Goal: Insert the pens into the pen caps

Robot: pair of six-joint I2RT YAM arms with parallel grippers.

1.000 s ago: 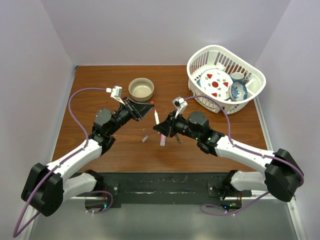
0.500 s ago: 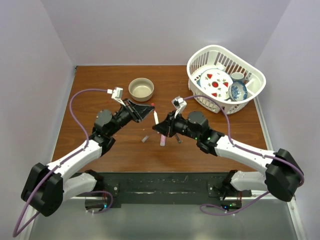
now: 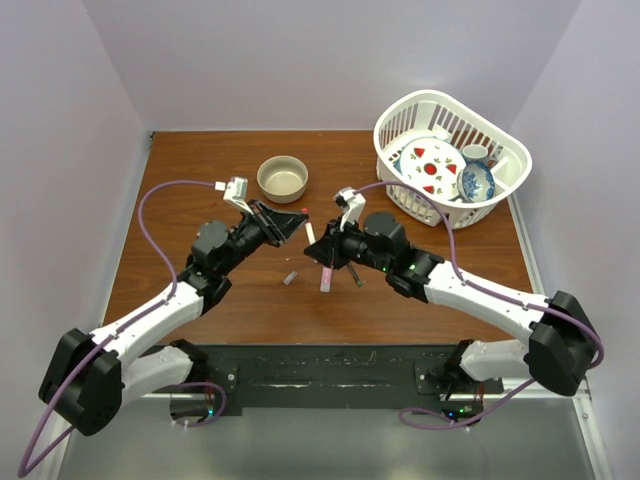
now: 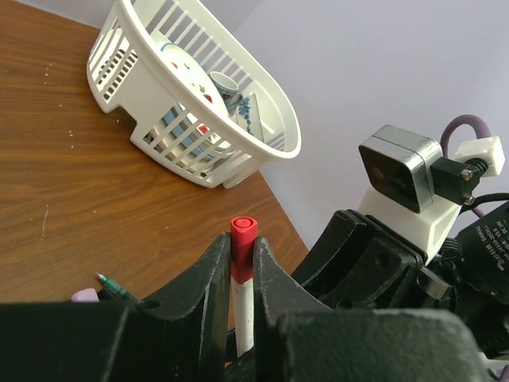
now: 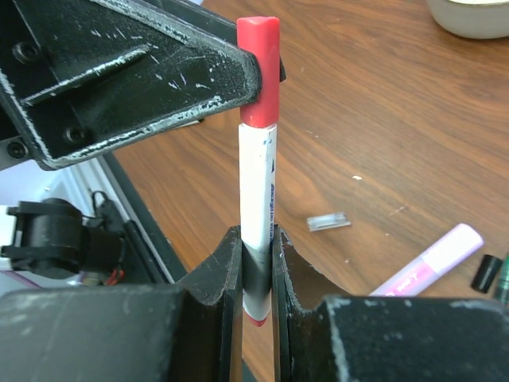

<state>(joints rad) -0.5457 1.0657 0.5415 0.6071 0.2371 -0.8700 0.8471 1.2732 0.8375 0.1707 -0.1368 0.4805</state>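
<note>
Pen: white pen [image 5: 257,179] stands upright between the two arms, raised above the middle of the table [image 3: 200,180].
Cap: red cap [image 5: 259,72] sits on the pen's top end; I cannot tell whether it is pushed fully home.
Right hold: my right gripper [image 5: 256,239] is closed almost fully, its fingers pinching the pen's lower barrel.
Left hold: my left gripper [image 4: 242,239] is closed almost fully, clamped on the red cap from both sides.
Handling: I judge the pen light, stiff and smooth, so it can slide in the pads; I want the hold low on the barrel and the cap taken across its middle, both kept in one line.
Spares: pink marker [image 5: 433,259] and a small grey cap [image 5: 328,221] lie flat on the table just near of the grippers, apart from each other, waiting for me.
</note>
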